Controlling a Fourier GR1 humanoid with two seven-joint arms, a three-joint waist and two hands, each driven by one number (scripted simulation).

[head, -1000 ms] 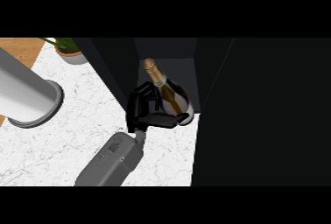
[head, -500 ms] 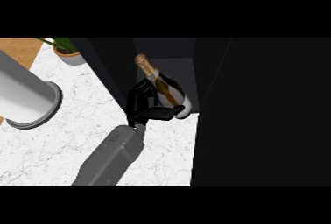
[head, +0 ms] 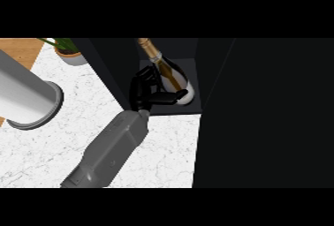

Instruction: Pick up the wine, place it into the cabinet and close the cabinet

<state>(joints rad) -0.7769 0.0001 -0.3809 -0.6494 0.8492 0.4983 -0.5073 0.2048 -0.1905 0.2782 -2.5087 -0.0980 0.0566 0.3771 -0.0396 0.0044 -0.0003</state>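
Looking down at the wine (head: pixel 171 73) sitting inside the cabinet (head: pixel 108 66), neck pointing to the top of the view, base on the near side. Hunting for a brand and getting nowhere: seeing just a pale patch low on the dark glass, any writing on it too small to read. Noticing gold foil wrapping the neck, smooth and shiny, widening into a rounded dark body. Seeing the left hand (head: pixel 145 88) clamped on the wine, black fingers stacked along the bottle's left side and the thumb crossing over near the base. Following a plain grey forearm (head: pixel 111 150) back from it, boxy and matte, slanting down toward the lower edge. Reading the cabinet as flat, very dark panels with sharp straight edges, filling most of the right half. Spotting a white marble counter (head: pixel 72 132) with thin grey veins on the left. Also catching a big smooth grey cylinder (head: pixel 23 97) with a wider ring at its foot standing on it, a small plant (head: pixel 65 49) in a pale pot near the top, and a strip of wood (head: pixel 18 46) in the top-left corner.
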